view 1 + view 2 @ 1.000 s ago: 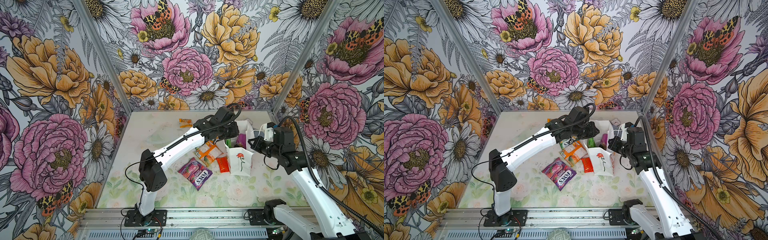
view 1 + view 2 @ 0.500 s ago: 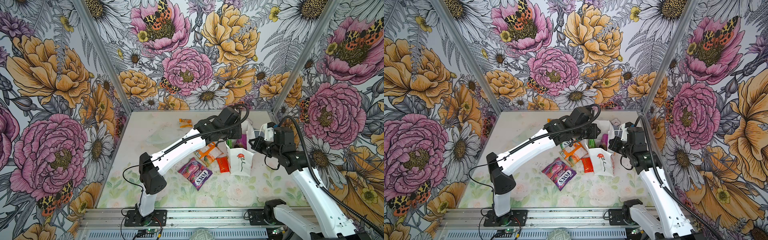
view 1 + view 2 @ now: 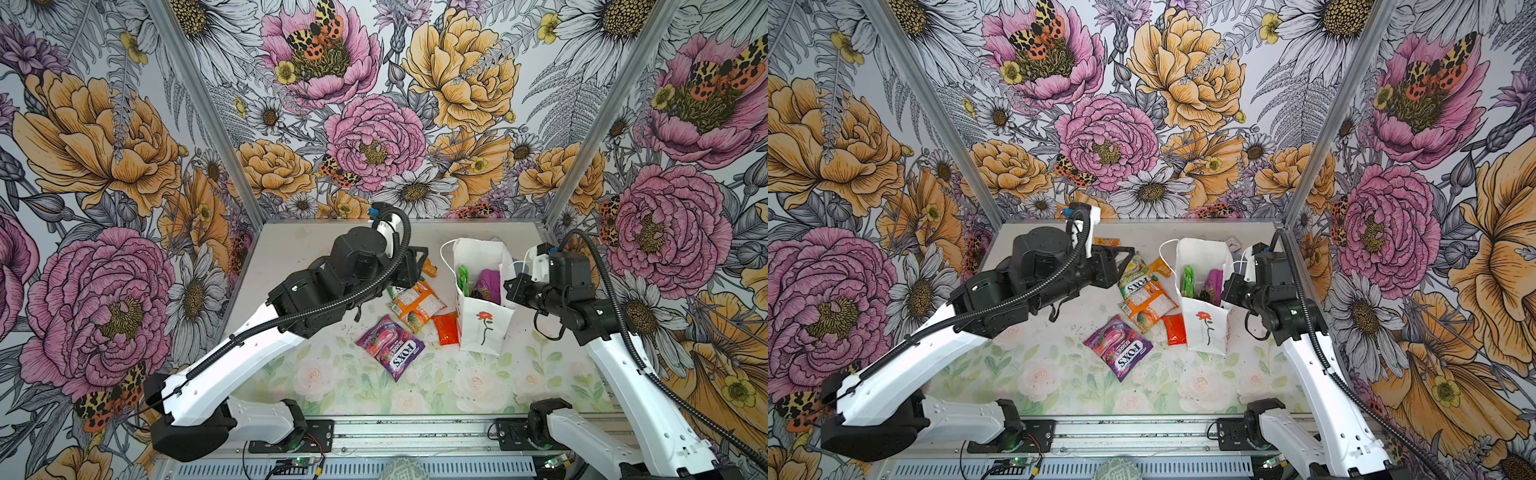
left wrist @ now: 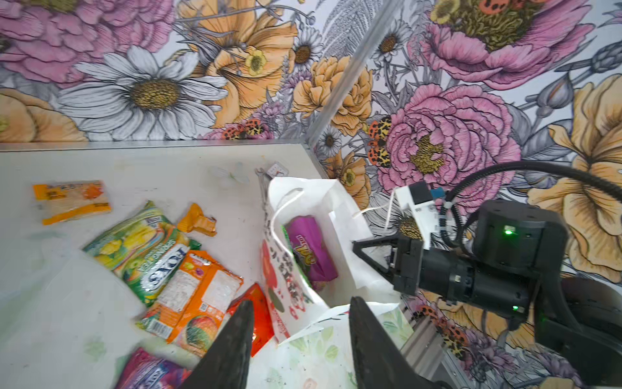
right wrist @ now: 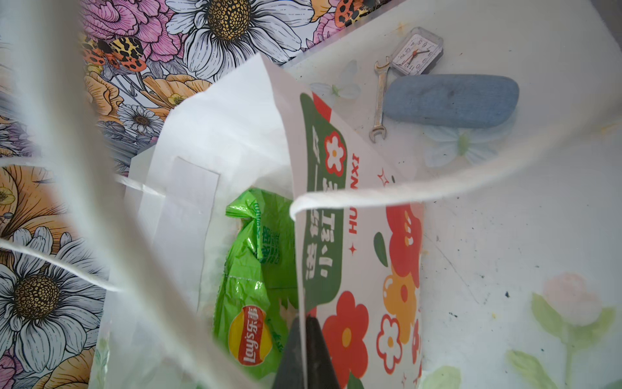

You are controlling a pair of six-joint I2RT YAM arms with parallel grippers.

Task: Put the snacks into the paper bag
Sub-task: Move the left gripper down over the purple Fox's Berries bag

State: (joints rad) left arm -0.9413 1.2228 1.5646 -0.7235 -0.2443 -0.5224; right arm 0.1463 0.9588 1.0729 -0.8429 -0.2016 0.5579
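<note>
The left arm rises from its base at the table's near edge, elbow bent high, forearm stretched level toward the paper bag (image 3: 482, 328); the left gripper (image 4: 302, 301) hovers above the table with its jaws standing apart and nothing between them; the bag's open mouth lies just ahead of its fingertips (image 4: 356, 303); the bag stands upright

The right arm slants up from the near right corner, its wrist turned in toward the bag; the right gripper (image 5: 304, 323) is pinched closed on the bag's flower-printed side wall at the rim, a white cord handle (image 5: 437, 192) looping across in front of it; inside the bag, just beside this gripper, sit a green packet (image 5: 249, 286) and a purple packet (image 4: 311, 249)

Below and beside the left gripper the loose snacks crowd together: a green FOX'S packet (image 4: 144, 249), an orange packet (image 4: 198, 296) overlapping it, a red packet (image 3: 446, 328) against the bag's foot, a purple FOX'S packet (image 3: 390, 347) nearer the bases; a small orange wrapper (image 4: 197, 220) and a yellow-orange packet (image 4: 72, 200) lie farther out toward the back wall

Beyond the right gripper, past the bag, a clock (image 5: 417, 54), a wrench (image 5: 380, 101) and a blue case (image 5: 451, 101) lie close to the back edge; the side wall stands close behind the right arm; bare table (image 3: 415, 399) spreads under the left forearm toward the near rail
</note>
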